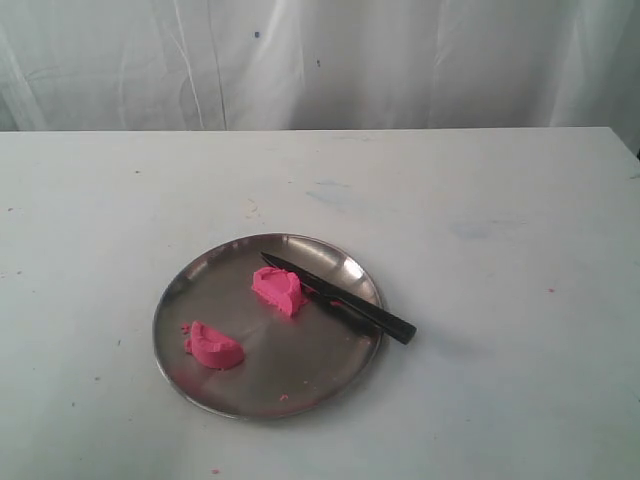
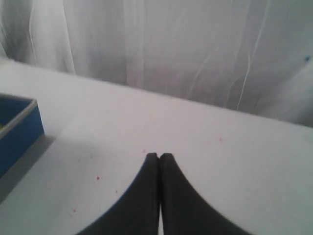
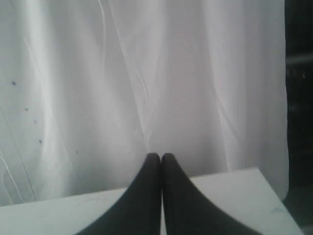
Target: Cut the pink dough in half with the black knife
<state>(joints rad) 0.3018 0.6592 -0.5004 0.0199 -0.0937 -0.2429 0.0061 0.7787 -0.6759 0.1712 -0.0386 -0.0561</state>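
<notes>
Black knife (image 1: 340, 299) lies across the plate's (image 1: 200, 385) rim, handle overhanging bare table (image 1: 500, 250), two pink dough (image 1: 278, 289) chunks beside its blade; both grippers (image 2: 159, 155) (image 3: 161, 155) pressed together, empty.

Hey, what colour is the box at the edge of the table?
Blue: the box shows only in the left wrist view, partly cut off by the frame.

Pink dough (image 1: 278, 290) lies halved; black knife (image 1: 338, 299) alongside.

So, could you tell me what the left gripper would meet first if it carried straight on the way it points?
Probably the bare white table, or, if it clears that, the white curtain behind; depth is unclear. The left gripper has its jaws shut.
</notes>
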